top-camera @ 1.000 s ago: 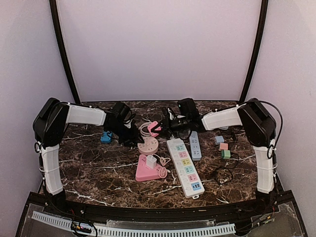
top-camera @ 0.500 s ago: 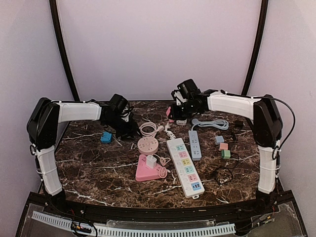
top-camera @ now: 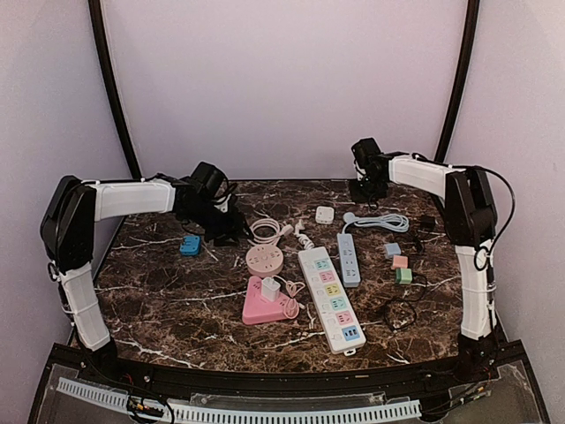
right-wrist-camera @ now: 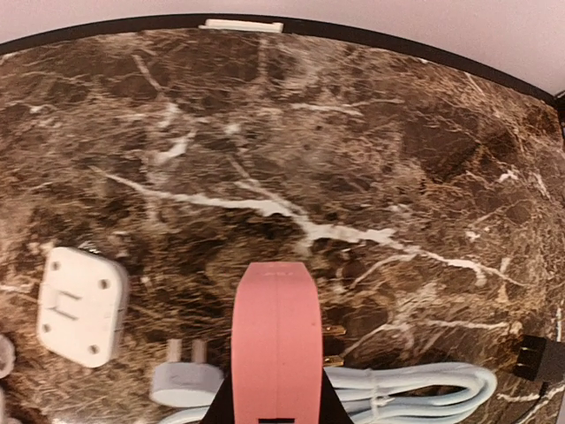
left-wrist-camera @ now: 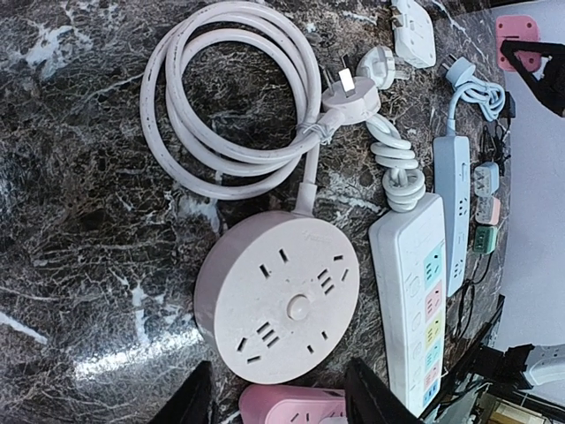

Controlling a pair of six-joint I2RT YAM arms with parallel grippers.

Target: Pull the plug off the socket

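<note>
the top external camera sits high behind the near edge, looking down over the whole desk (top-camera: 177, 309). the left wrist camera hangs close above the round pink socket (left-wrist-camera: 276, 296), facing nearly straight down. the right wrist camera looks toward the desk's far edge past the pink plug (right-wrist-camera: 275, 327) in the right tool (right-wrist-camera: 274, 408). all three catch the white adapter (right-wrist-camera: 81, 305).

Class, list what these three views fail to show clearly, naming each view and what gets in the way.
Right wrist view: the right gripper has its fingers almost wholly hidden behind the pink plug it holds.
Left wrist view: the triangular pink socket is cut off by the bottom edge; its white charger is out of frame.
Top view: the pink plug is too small, lost against the dark right gripper.
</note>
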